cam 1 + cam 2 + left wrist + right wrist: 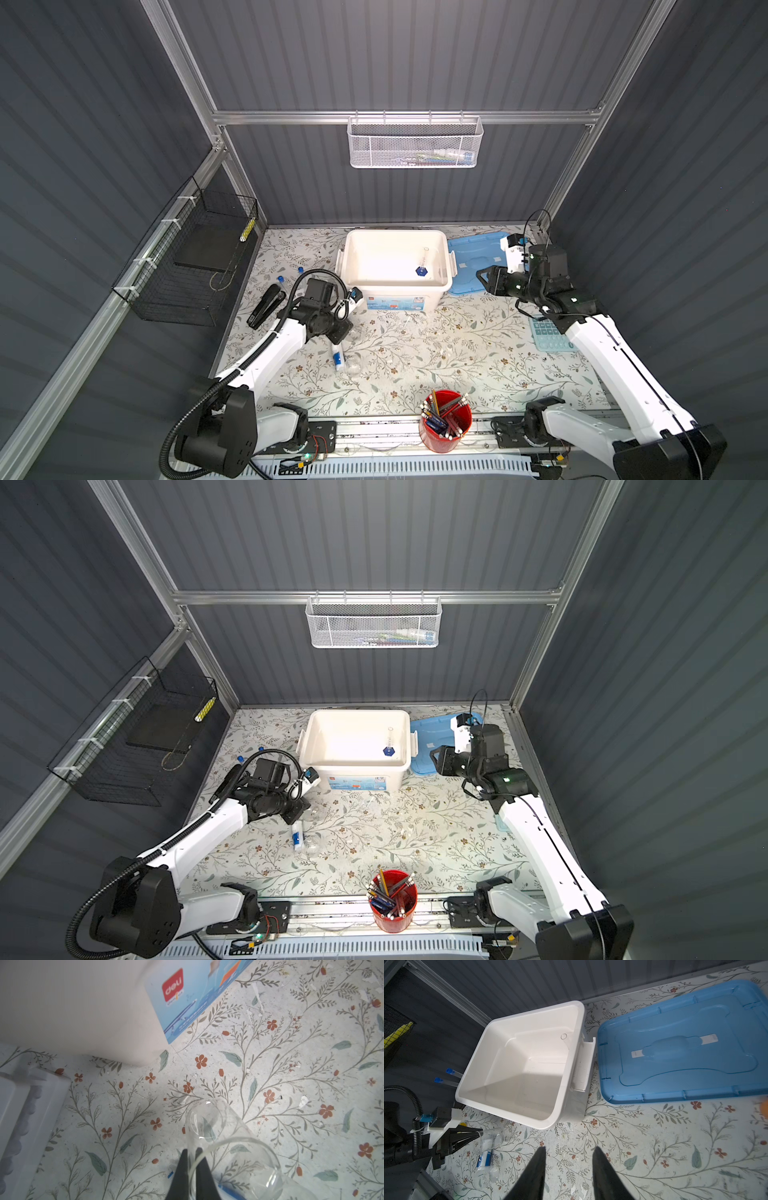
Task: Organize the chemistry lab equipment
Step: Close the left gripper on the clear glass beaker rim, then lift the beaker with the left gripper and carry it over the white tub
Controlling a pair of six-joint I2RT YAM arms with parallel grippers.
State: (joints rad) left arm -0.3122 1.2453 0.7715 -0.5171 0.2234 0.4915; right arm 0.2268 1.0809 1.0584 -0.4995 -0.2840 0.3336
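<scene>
The flowered desk [415,365] carries the open white bin [488,1053], with its blue lid [685,1022] lying flat just beside it. The right fingers [533,1167] hang apart and empty near the bin. The left fingers [182,1167] are pinched together on the rim of a clear beaker [228,1126], held on its side by the bin's front corner. Thin glass is probably light, stiff, slick and breakable; a rim pinch may let it swing, so carry it gently. The measuring cylinder [423,266] sits inside the bin, and two blue-capped tubes [452,1073] lie beyond the bin, opposite the lid
</scene>
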